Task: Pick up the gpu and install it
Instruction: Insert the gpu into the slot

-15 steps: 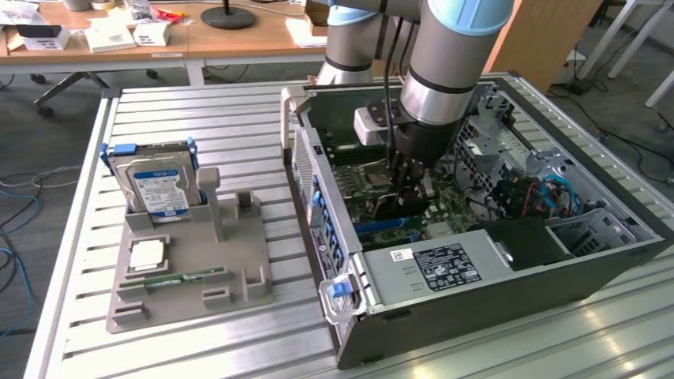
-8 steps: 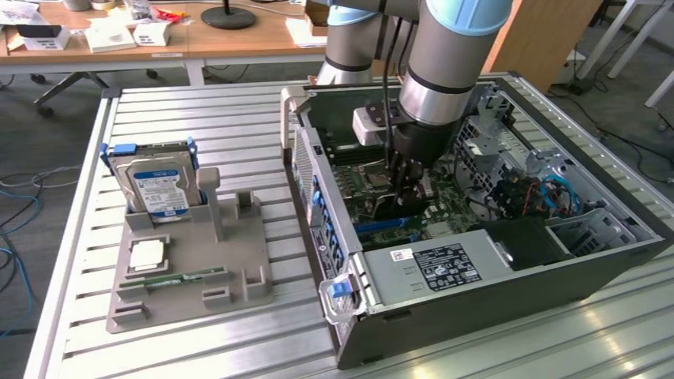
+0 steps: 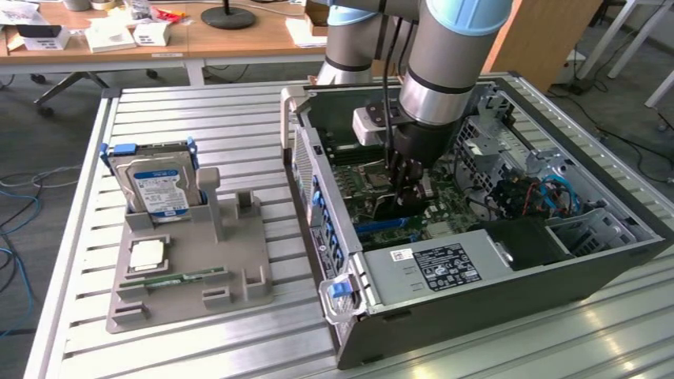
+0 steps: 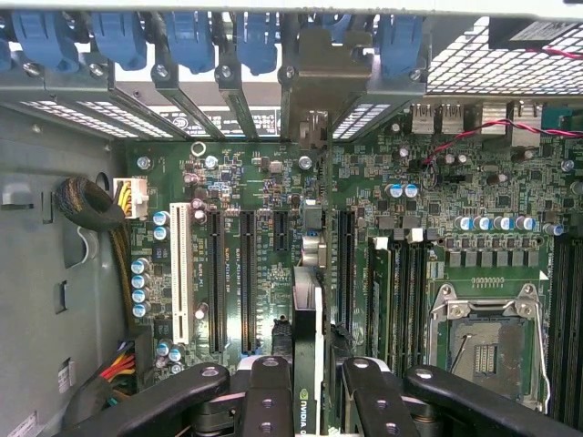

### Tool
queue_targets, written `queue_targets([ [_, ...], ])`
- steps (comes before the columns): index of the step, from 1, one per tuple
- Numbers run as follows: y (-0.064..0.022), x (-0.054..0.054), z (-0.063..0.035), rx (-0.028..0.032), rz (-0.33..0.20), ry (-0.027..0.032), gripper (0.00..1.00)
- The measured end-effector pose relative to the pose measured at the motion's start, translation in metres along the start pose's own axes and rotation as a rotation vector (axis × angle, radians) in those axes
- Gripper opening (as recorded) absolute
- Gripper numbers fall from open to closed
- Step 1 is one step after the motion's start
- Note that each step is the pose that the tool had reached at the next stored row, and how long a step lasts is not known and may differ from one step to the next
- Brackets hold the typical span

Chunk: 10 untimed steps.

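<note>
The gpu [image 4: 308, 300] is a thin dark card seen edge-on in the wrist view, standing over the green motherboard [image 4: 428, 200] between the long black expansion slots. Its metal bracket [image 4: 314, 82] reaches toward the case's rear slot openings. My gripper [image 4: 310, 378] is shut on the gpu, with one black finger [image 4: 269, 391] on each side of the card. From the exterior view, the gripper [image 3: 406, 188] is deep inside the open computer case [image 3: 316, 181], with the gpu [image 3: 387, 207] hanging dark below it. I cannot tell whether the card's edge is seated in a slot.
A grey fixture tray [image 3: 248, 260] on the slatted table at the exterior view's left holds a silver hard drive [image 3: 158, 185], a processor chip [image 3: 147, 254] and a green memory stick [image 3: 174, 278]. Inside the case are a power supply [image 3: 437, 264], drive cages [image 3: 589, 225] and a processor socket [image 4: 483, 341].
</note>
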State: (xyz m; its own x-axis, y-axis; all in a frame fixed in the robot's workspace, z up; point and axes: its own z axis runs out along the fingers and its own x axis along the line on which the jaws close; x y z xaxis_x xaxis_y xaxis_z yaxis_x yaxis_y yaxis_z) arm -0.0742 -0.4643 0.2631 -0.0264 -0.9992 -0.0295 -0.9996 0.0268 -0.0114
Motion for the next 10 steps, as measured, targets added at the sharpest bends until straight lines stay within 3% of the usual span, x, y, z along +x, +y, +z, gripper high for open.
queue_targets([
  [3,0.0001,0.0000,0.0001,0.0003,0.000,-0.0006,0.26],
  [6,0.0007,0.0000,0.0006,0.0025,0.000,-0.0077,0.26],
  [10,0.0007,0.0000,0.0006,0.0025,0.000,-0.0078,0.26],
])
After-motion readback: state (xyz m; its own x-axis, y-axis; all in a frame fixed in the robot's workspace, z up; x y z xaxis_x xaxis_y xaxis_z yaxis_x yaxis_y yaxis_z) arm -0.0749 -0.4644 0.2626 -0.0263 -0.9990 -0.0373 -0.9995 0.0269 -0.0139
